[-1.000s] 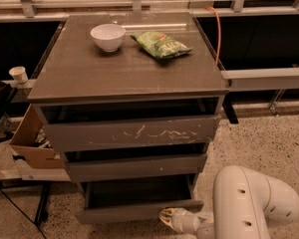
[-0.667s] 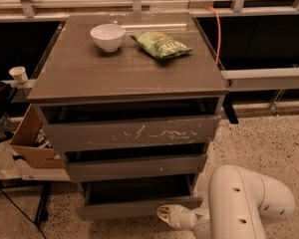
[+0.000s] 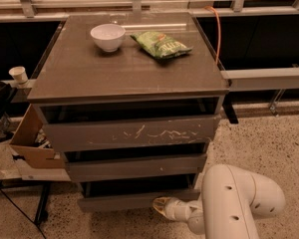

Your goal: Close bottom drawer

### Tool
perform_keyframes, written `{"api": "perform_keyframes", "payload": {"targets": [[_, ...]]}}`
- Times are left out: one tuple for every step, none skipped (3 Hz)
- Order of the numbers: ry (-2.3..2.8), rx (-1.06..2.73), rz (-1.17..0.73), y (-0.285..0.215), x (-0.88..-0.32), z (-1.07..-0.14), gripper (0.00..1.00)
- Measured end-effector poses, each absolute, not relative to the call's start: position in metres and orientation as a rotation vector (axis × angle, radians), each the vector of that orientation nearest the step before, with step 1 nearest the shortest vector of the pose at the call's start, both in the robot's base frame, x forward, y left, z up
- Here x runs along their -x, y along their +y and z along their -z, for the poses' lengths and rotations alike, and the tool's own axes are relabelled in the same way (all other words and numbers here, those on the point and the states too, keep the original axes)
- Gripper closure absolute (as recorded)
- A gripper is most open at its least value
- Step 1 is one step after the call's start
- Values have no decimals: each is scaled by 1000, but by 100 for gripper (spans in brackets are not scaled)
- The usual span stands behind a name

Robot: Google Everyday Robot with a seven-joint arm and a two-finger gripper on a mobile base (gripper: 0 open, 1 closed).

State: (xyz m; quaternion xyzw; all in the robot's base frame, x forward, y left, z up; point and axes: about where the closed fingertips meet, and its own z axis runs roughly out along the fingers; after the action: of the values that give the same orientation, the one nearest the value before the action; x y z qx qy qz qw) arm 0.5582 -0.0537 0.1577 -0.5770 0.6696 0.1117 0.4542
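Observation:
The grey cabinet has three drawers. The bottom drawer [image 3: 134,199] stands pulled out a short way, its front a little ahead of the middle drawer [image 3: 137,167]. My gripper [image 3: 162,206] is low at the bottom drawer's front, right of its middle, touching or almost touching the panel. The white arm [image 3: 236,203] bends in from the lower right. The top drawer [image 3: 132,132], scratched white, also stands out from the frame.
A white bowl [image 3: 107,37] and a green chip bag [image 3: 161,44] lie on the cabinet top [image 3: 124,68]. A cardboard box [image 3: 32,138] and a paper cup [image 3: 18,74] are at the left. A metal rail [image 3: 266,76] runs right. Speckled floor lies around.
My gripper and arm have moved left along the bottom drawer's front. The bottom drawer looks pushed in further than before.

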Motion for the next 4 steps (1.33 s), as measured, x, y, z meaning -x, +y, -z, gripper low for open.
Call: {"api": "perform_keyframes", "payload": {"targets": [[1648,1421,-260,-50,-572,-156,100],[1645,1417,-248,-46,-587,-152,100],[1631,1415,-241,-38,-601,-151,100],[1608,1419,-246,-28,-613,-153,100]]}}
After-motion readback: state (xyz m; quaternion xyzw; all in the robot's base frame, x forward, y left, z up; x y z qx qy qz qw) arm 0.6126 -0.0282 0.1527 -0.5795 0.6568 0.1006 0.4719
